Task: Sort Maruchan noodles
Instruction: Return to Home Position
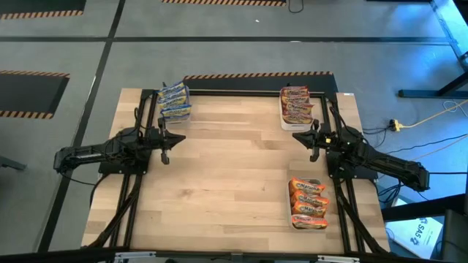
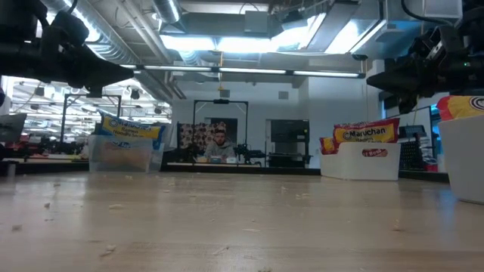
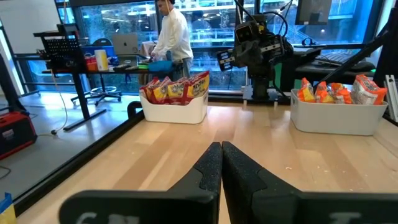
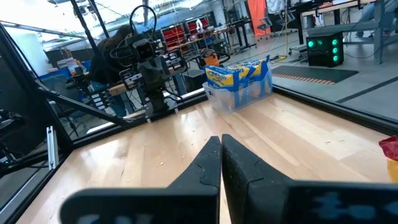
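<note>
Sorting looks done to me — this step is parking the arms. Left tool and right tool hang above the surface, each with fingers together and holding nothing. Blue-and-yellow noodle packs sit in the clear tub at its far-left corner, red packs in the white bin far-right, and orange packs in the near-right bin. Next — just settle home.

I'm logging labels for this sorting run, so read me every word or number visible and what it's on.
"Maruchan": on the red noodle packets in the white bin, low view.
The small red label on that bin's front: too blurred to read.
Print on the blue-and-yellow packets and orange packets: too small to read.
The white sheet on the floor, high view: lettering unclear.
</note>
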Available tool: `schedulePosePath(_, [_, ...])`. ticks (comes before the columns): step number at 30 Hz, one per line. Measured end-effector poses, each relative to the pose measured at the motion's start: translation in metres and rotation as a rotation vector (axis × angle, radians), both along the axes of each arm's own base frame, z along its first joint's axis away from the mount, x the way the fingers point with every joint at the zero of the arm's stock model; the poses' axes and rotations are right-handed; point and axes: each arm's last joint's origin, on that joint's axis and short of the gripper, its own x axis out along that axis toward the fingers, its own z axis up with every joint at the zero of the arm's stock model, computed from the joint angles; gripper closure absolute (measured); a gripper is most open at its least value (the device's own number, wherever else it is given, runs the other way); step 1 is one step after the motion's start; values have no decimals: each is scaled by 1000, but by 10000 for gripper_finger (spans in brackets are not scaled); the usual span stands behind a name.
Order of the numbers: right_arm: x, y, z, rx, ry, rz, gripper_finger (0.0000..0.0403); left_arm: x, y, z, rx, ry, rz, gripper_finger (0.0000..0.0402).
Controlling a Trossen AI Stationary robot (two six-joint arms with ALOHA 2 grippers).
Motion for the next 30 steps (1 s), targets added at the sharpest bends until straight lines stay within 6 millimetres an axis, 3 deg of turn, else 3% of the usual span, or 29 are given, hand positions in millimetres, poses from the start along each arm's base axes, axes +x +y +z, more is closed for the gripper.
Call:
schedulePosePath(18, [0,0,0,0,0,2,402,0,0,0,0,0,0,399])
schedulePosePath(30, [-2,17,4,-17,-53,143,402,0,0,0,0,0,0,399])
